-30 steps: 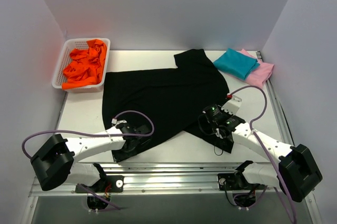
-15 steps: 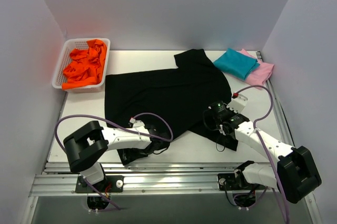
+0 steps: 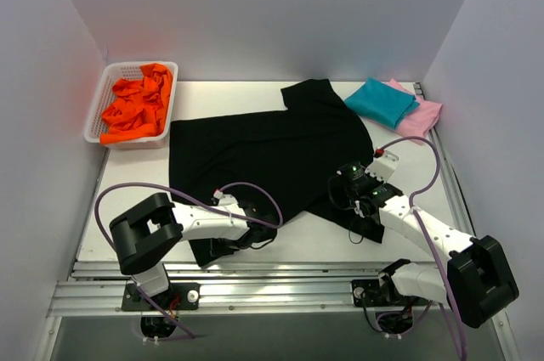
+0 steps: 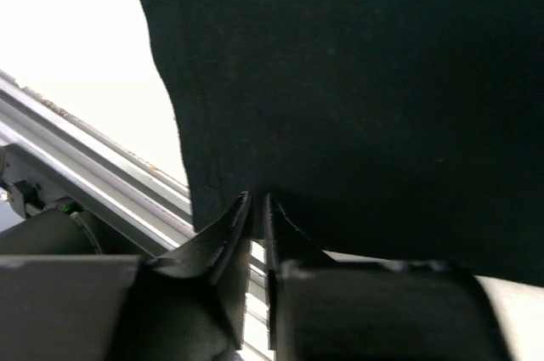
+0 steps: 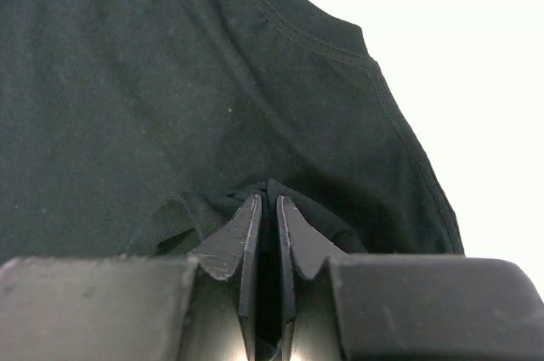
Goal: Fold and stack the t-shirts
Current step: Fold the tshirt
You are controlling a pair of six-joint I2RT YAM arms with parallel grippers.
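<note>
Already the teal t-shirt (image 3: 380, 101) sits folded on the pink t-shirt (image 3: 422, 117) at the surface's (image 3: 136, 183) far right corner; the black t-shirt (image 3: 263, 157) lies unfolded mid-surface, left gripper (image 4: 257, 201) and right gripper (image 5: 266, 195) pinching its near side.

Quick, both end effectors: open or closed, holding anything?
Left end effector: closed on the black t-shirt.
Right end effector: closed on the black t-shirt too.

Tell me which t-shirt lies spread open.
The black t-shirt, opened out in the middle; the teal t-shirt and pink t-shirt lie folded at the far right.
</note>
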